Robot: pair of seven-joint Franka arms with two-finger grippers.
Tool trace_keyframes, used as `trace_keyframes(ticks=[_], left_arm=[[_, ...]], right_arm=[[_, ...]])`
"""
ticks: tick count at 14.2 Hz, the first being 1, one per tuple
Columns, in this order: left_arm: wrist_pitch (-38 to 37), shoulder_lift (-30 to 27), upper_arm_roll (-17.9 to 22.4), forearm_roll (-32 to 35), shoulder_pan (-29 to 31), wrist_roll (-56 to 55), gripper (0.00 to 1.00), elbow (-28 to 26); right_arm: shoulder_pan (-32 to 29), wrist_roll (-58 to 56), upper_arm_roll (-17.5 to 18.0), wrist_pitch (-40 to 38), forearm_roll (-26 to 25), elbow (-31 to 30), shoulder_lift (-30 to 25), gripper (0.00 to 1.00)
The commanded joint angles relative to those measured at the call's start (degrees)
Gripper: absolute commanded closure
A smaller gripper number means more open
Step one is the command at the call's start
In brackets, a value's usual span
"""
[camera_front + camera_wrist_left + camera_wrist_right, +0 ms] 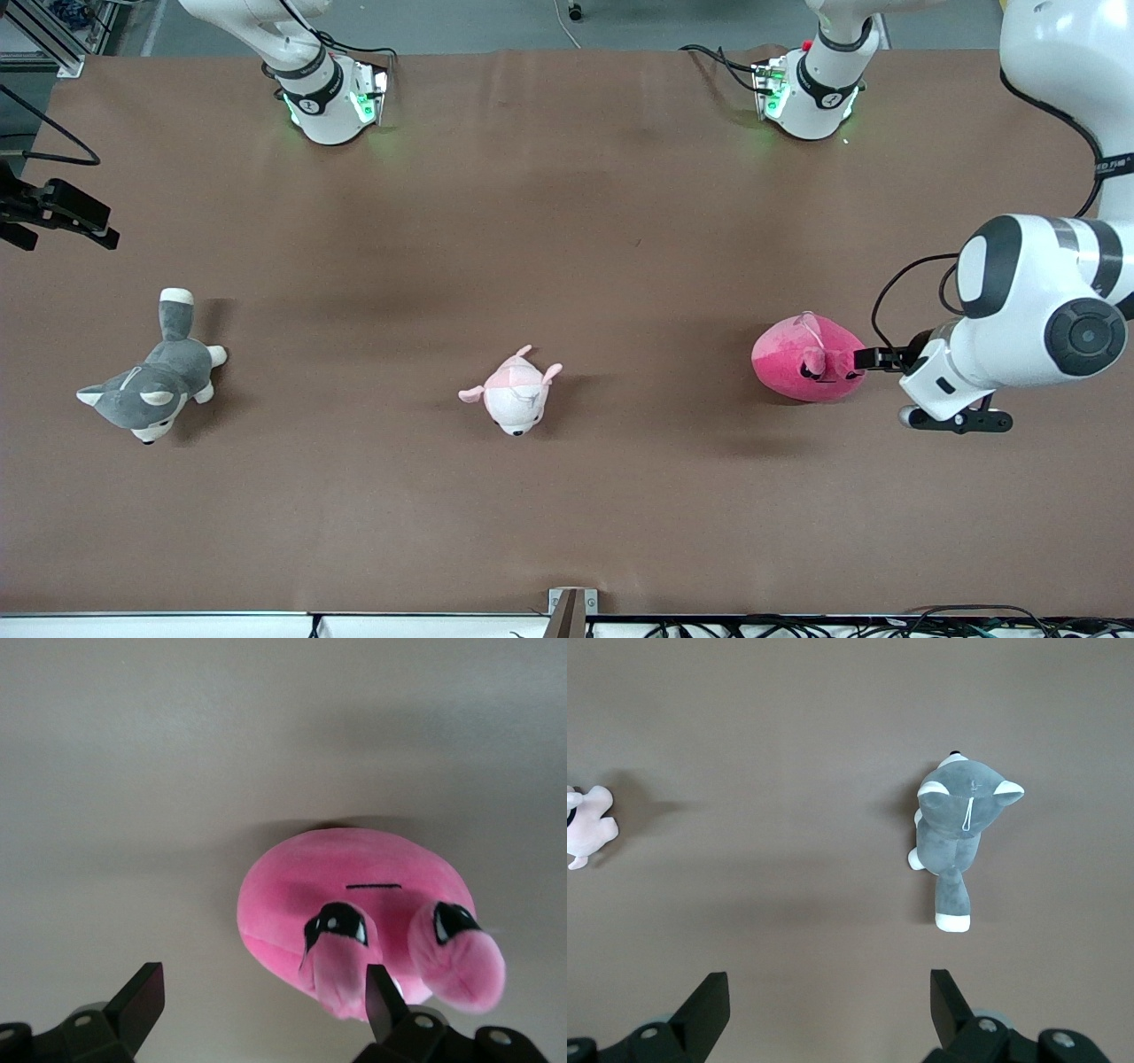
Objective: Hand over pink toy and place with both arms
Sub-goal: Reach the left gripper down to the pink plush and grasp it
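I have the left arm bent low at its end of the worktop, its wrist pointing nearly straight down and the left claw [864,359] spread wide, while the right arm waits raised at its own end, the right claw [829,1010] facing down with its fingers parted too.

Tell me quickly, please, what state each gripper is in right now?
Left gripper: open, holding nothing, still above the pink toy, which sits on the table.
Right gripper: open, empty, waiting above the table by the husky plush.
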Motion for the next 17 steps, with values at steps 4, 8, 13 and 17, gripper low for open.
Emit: trace_keyframes(ticks=[4,8,13,17], left_arm=[[0.09,1.18,-0.19,1.16,-3.23,-7.27,0.00,0.53],[0.09,2.23,-0.19,1.17,-2.80,-7.28,0.04,0.45],[0.09,2.32,-0.19,1.16,-2.09,-7.28,0.41,-0.08],[0.00,2.23,-0.28,0.99,-2.88,-8.41,0.98,-0.26]], right_arm=[[0.27,0.25,0.32,0.51,-1.38,-0.44,-0.74,0.00],[0.10,0.16,0.23,0.42,-1.73,-0.44,-0.74,0.00],[0.27,0.25,0.32,0.42,-2.44,-0.44,-0.82,0.00],[-0.26,0.25,0.50,0.59,-2.26,-0.35,-0.74,0.00]])
